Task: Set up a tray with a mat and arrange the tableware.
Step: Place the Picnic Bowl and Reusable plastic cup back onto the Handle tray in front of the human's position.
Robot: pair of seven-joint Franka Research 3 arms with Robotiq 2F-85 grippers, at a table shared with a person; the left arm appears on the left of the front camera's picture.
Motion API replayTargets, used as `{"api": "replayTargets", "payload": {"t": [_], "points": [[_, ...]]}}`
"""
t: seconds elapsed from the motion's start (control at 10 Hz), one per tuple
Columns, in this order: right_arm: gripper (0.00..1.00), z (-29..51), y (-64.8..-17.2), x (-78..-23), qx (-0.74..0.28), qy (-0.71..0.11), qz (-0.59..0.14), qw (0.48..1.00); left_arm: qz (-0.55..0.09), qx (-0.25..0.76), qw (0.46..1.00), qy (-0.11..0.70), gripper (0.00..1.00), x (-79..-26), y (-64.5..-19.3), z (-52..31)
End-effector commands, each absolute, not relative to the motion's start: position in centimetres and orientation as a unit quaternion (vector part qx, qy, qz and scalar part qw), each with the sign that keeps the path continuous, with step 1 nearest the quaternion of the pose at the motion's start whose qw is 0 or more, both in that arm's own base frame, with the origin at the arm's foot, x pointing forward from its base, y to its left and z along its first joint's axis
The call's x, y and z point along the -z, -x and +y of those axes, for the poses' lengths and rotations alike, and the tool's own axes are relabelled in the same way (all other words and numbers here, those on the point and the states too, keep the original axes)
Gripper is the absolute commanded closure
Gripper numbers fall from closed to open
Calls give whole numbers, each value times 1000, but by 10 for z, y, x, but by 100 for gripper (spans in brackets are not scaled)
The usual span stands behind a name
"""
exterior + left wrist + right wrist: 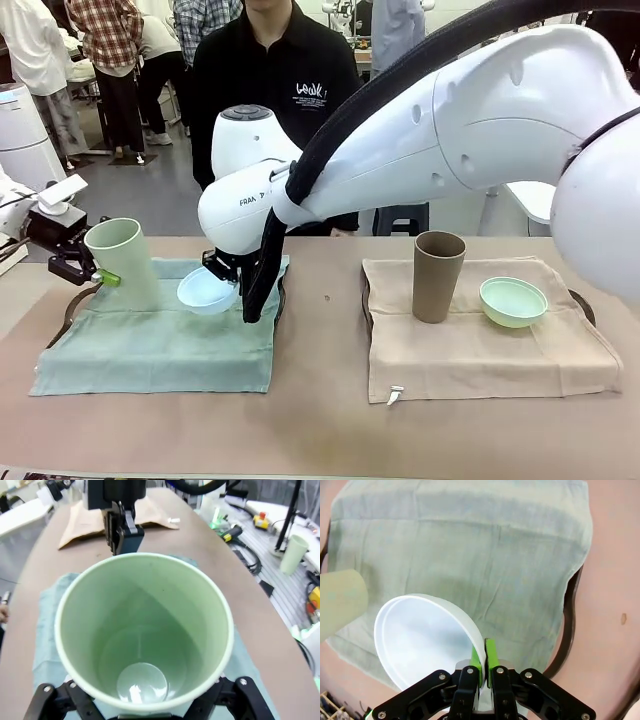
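Pinching the rim of the small light blue matte plastic bowl (422, 642) between pressed-together green-padded fingers, the right gripper (484, 660) holds it tilted over the green cloth mat (160, 345) at centre-left of the front frame. At the far left, the left gripper (88, 268) has its fingers spread around the tall pale green handleless cup (122, 262), which leans on that mat. On the beige cloth mat (490, 350) at right stand the taupe-brown tall cup (438, 275) and mint green shallow bowl (513, 301), just beside each other.
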State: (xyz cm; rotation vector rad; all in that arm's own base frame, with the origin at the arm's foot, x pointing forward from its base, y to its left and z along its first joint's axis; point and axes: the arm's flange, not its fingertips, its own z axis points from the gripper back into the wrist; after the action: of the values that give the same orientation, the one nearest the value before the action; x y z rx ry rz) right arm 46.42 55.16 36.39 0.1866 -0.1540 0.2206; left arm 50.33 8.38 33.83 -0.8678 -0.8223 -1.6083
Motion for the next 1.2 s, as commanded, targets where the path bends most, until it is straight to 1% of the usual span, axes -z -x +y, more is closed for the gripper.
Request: {"api": "replayTargets", "payload": {"t": [0.0,0.3,0.4,0.5,0.6,0.7,1.0,1.1], "points": [[95,552,-471,-350,-112,-101,-72,986,-334,665,550,379,13,-323,-513,84],[95,556,-478,-329,-120,-105,-63,985,-331,676,543,372,13,-306,-520,77],[68,558,-478,-325,-125,-112,-57,984,-330,676,546,369,0,-303,-521,77],[35,558,-476,-326,-130,-112,-61,983,-329,680,543,366,0,-304,-519,78],[8,558,-473,-332,-128,-105,-64,984,-327,680,546,365,0,-306,-518,79],[0,558,-469,-341,-120,-97,-67,986,-316,678,561,356,0,-308,-518,81],[0,555,-447,-379,-126,-84,-94,984,-261,658,635,308,0,-309,-519,95],[0,552,-439,-393,-130,-89,-97,983,-249,640,670,282,0,-313,-519,102]]}}
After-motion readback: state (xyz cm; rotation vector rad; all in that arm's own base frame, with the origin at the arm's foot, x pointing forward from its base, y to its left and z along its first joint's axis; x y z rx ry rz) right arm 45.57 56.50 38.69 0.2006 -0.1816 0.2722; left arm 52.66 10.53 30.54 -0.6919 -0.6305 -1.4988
